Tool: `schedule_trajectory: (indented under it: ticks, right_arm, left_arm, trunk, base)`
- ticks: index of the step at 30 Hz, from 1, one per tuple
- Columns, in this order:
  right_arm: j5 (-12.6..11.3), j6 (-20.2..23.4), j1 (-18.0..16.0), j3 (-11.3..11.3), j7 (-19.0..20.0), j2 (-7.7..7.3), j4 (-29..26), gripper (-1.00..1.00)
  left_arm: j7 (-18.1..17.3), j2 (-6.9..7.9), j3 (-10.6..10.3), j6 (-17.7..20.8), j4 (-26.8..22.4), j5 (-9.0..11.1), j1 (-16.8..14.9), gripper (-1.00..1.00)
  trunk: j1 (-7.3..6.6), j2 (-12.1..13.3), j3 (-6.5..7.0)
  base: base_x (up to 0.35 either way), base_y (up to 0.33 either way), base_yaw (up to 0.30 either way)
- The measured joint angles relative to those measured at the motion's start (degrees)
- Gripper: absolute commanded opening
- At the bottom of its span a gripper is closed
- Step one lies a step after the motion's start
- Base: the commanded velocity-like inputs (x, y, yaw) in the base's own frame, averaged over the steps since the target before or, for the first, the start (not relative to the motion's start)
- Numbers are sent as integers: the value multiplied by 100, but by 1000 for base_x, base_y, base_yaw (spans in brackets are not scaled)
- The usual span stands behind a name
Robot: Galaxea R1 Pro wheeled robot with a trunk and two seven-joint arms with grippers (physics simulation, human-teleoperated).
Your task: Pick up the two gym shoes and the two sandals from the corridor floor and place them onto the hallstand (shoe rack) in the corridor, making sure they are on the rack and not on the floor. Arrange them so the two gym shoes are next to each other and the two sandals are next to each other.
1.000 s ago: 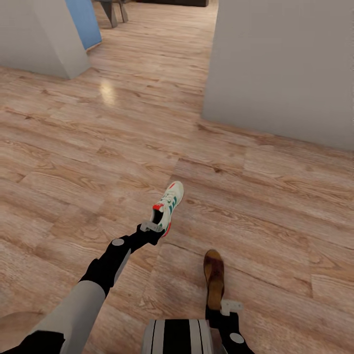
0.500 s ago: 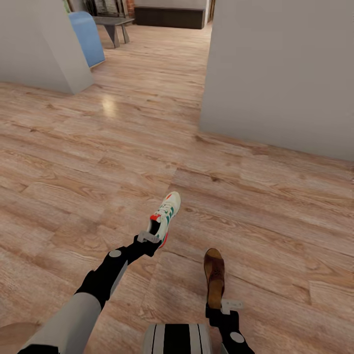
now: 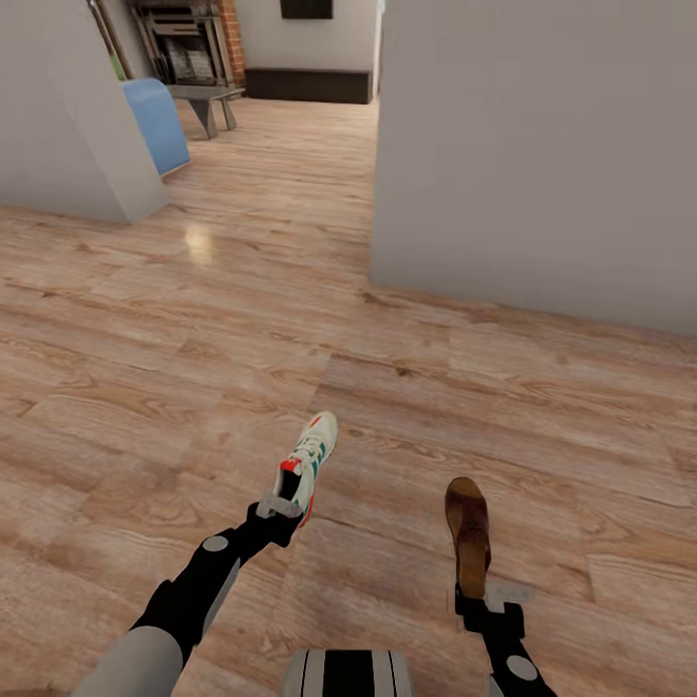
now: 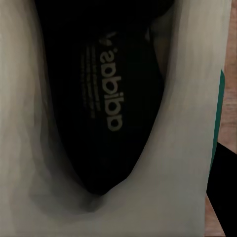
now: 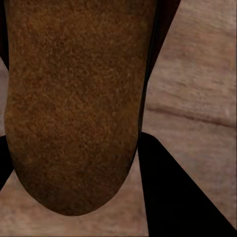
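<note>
While held, white/green gym shoe (image 3: 312, 459), brown sandal (image 3: 468, 533) — both aloft.

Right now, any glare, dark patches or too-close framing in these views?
Head view: soft glare patch on the corridor floor far left; gym shoe and sandal evenly lit, sharp. Left wrist view: shoe's dark insole nearly black, logo legible, white lining slightly soft. Right wrist view: sandal framed very close, grainy, black wedges at the lower corners.
</note>
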Motion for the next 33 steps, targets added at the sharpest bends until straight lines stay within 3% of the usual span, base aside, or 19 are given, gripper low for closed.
schedule_trajectory:
  ticks: [6,9,13,15,18,20,21,22,27,33]
  right_arm:
    - [17,-16,3,32,12,-329,27,-100]
    - [5,-31,13,29,18,-545,51,-100]
    - [-5,-114,24,41,15,-673,178,-100]
    - [-9,-247,26,43,11,-696,351,-100]
    - [-6,-815,29,60,2,-712,973,-100]
    - [3,-1304,29,65,4,-706,1380,-100]
    - [5,-1572,29,68,6,-694,1569,-100]
    - [14,-1696,28,74,9,-670,1674,-100]
    - [11,-1774,28,76,11,-612,1912,-100]
    - [27,-1789,35,87,19,-402,1970,-100]
  left_arm:
    - [248,80,21,-196,-3,37,252,-100]
    - [394,89,174,-514,-9,46,466,-100]
    - [543,89,424,-868,-6,49,729,-100]
    - [590,90,573,-1054,-11,59,889,-100]
    - [633,54,1020,-1541,-1,105,1212,-100]
    - [789,43,1151,-1727,98,103,1403,-100]
    - [1054,44,1197,-1836,274,95,1521,-100]
    - [1381,48,1212,-2183,642,80,1632,-100]
    - [1996,40,1203,-3032,1533,75,1693,-100]
    - [2147,48,1205,-3220,1754,70,1706,-100]
  trunk:
    - [-16,8,184]
    - [-23,12,276]
    - [-33,17,399]
    - [-38,20,460]
    - [-46,24,552]
    - [-51,27,614]
    - [-54,28,644]
    - [-56,30,674]
    - [-69,36,824]
    - [-85,44,1000]
  base:
    - [0,0,-175]
    - [0,0,-177]
    - [0,0,-178]
    - [0,0,-179]
    - [0,0,-179]
    - [0,0,-181]
    - [0,0,-189]
    - [0,0,-190]
    - [0,0,-204]
    - [0,0,-226]
